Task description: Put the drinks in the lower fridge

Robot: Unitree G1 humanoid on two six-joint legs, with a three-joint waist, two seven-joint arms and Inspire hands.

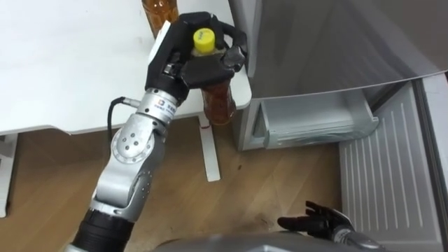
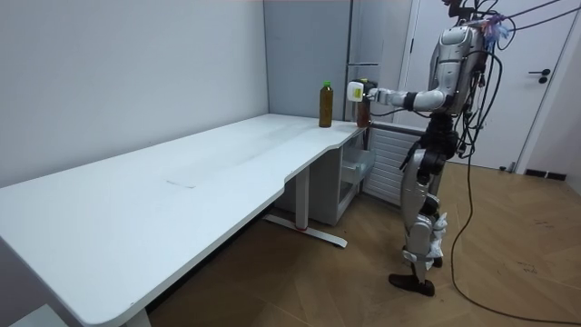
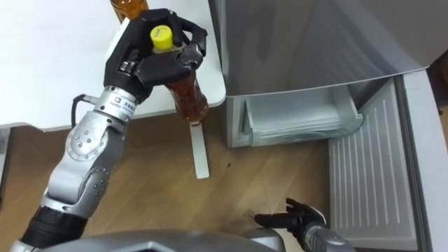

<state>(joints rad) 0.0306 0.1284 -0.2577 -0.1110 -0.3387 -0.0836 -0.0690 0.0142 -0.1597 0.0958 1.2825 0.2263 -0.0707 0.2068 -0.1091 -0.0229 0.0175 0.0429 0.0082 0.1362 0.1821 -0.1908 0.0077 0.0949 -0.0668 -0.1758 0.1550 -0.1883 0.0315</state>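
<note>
Progress looks nil: the fridge drawer (image 1: 315, 122) holds no drinks yet. Left hand (image 1: 203, 66) is curled tight round the neck of 1 bottle (image 1: 218, 98), just left of the drawer, cap up, long axis near vertical. The other bottle (image 1: 157, 14) waits on the table (image 1: 56, 70), farther left. Right hand (image 1: 318, 220) hangs slack-fingered and empty, nearer the robot than the drawer.

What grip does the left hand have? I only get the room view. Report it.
Observer: The left hand has its fingers curled round the top of the bottle, just under the yellow cap.
Operator: Now give me the right hand.
Observer: The right hand hangs low beside the open fridge door, fingers relaxed, holding nothing.
Operator: Check the lower fridge.
Observer: Its drawer stands pulled out, and I see no drinks in it.
</note>
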